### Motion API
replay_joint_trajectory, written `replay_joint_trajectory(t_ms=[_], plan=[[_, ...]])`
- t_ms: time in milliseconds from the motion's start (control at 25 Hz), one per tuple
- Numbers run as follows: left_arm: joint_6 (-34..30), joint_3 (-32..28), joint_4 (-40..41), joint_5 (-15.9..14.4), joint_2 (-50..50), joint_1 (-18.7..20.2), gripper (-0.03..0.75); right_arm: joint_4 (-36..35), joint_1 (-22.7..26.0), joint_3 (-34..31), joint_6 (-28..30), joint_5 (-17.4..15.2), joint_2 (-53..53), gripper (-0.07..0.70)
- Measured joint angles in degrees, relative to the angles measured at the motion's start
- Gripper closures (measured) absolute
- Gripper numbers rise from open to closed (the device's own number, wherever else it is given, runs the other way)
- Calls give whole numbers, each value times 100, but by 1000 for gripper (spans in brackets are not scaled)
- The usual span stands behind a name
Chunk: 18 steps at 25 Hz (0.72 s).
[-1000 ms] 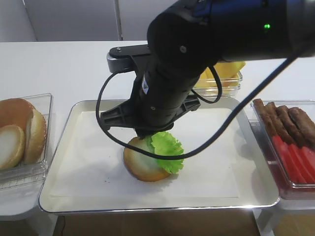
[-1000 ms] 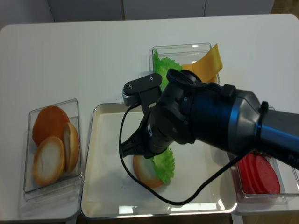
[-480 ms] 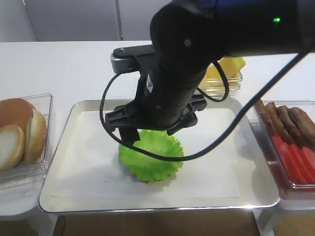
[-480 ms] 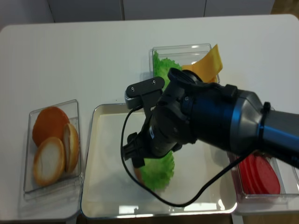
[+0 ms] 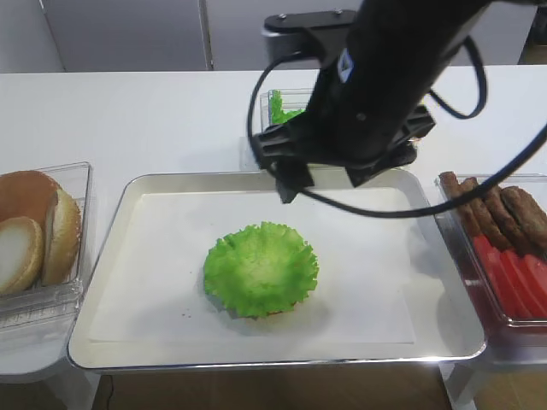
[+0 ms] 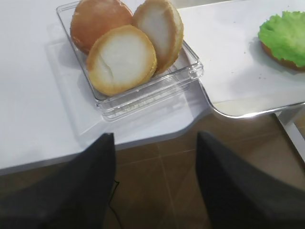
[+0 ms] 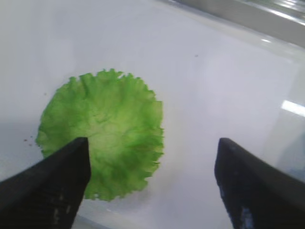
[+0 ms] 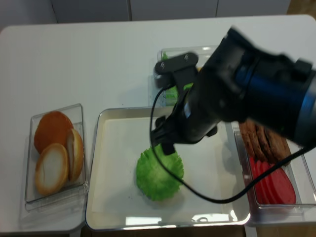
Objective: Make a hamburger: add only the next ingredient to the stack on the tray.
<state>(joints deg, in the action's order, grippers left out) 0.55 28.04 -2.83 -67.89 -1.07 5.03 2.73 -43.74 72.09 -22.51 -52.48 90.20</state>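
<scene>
1. Lettuce leaf (image 5: 261, 279) lies flat near the middle of the tray (image 5: 109, 342), covering the bun half (image 6: 281, 60); only a brown rim edge shows under it.
2. Right pincer (image 7: 152, 183): jaws wide apart, holding nothing. In the wrist view the leaf sits at about 10 o'clock from the gap, partly behind the left finger.
3. Right arm hangs above the tray's far edge, clear of the leaf.
4. Left pincer (image 6: 155, 183): spread, empty, off the bench's near edge, bun container (image 6: 143, 98) at 12 o'clock.

My work surface and surroundings.
I stand at a white table (image 8: 98, 54); a pale panelled wall (image 5: 120, 34) runs behind it, brown tiled floor (image 6: 157, 191) lies below.
</scene>
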Motion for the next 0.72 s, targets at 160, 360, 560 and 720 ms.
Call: replay_joint_trajectory(t_ms=[160, 360, 560, 720], plan=[[0, 0, 0, 0, 0, 0, 314, -404, 779, 0, 660, -156, -327, -3], [0, 0, 0, 0, 0, 0, 314, -813, 1920, 0, 1297, -655, -628, -3], [0, 0, 0, 0, 0, 0, 314, -878, 2911, 0, 1638, -1175, -835, -1], [0, 0, 0, 0, 0, 0, 314, -878, 3464, 0, 1749, -1420, -1284, 0]])
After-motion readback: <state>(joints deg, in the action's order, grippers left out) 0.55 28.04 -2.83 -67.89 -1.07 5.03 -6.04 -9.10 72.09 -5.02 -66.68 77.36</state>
